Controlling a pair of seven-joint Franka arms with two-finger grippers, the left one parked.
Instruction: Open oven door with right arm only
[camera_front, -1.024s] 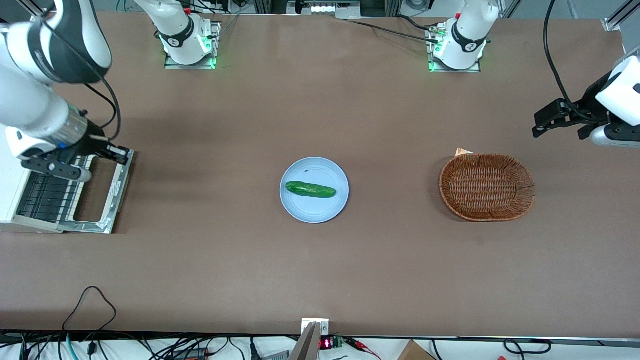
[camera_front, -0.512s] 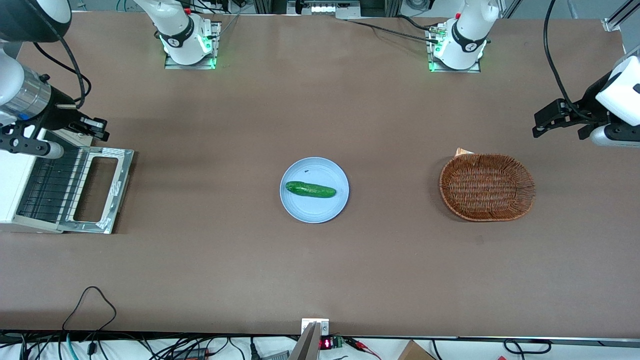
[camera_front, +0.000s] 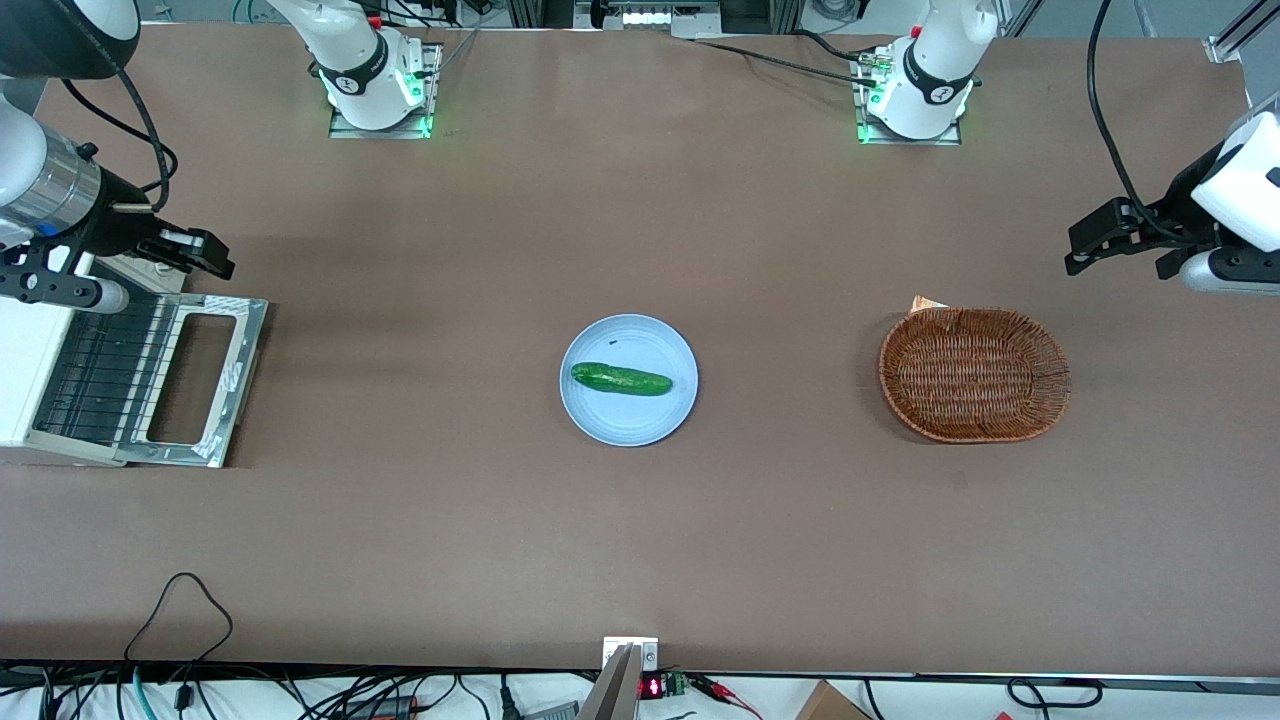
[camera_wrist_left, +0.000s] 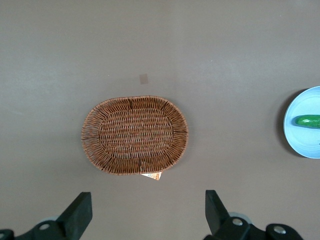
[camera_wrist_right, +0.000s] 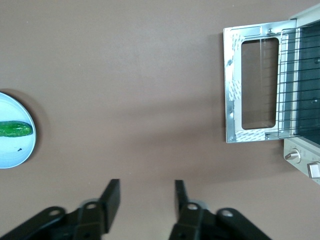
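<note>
Now oven door (camera_front: 195, 380) lies flat open; claw (camera_wrist_right: 147, 196) open, holding nothing, above table (camera_front: 640, 550)

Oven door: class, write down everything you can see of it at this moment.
The oven door is a silver-grey metal frame around a see-through window. It is swung fully down and lies flat, hinged to the white oven, whose black wire rack is exposed. Nothing grips it: the right arm's pincer hangs above the table, clear of the door, fingers open and empty.
</note>
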